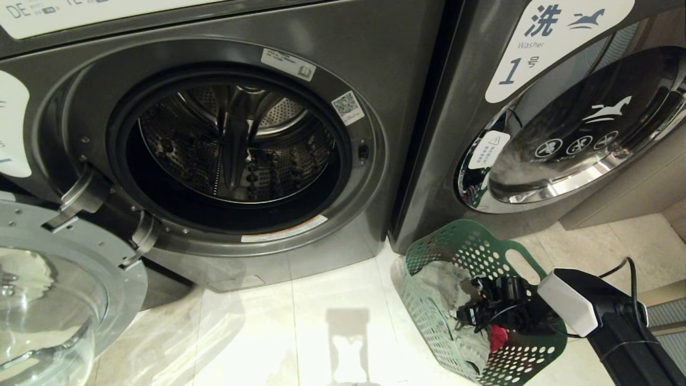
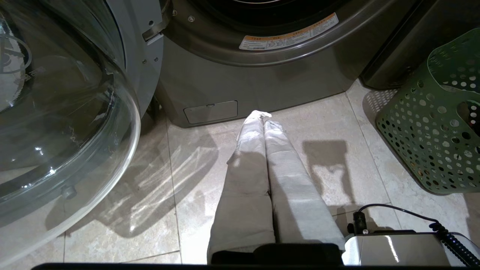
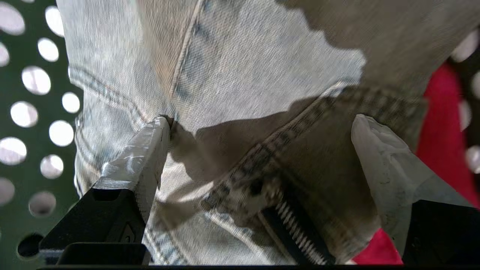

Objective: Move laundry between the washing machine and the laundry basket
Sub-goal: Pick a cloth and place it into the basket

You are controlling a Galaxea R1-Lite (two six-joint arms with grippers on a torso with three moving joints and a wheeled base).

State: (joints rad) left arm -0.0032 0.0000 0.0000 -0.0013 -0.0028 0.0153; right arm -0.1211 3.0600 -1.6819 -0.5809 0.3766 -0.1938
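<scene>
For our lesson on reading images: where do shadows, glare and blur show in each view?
Head view: glare on the chrome door, a hard shadow on the floor. Left wrist view: the shut left gripper casts a sharp shadow on the tiles; the glass door shows reflections. Right wrist view: the open right gripper shades the jeans; the basket holes are blurred and blown out.

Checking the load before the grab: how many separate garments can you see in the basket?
2: pale denim jeans lying on top under the open right gripper, and a red item beside and beneath them. More may be hidden underneath.
</scene>
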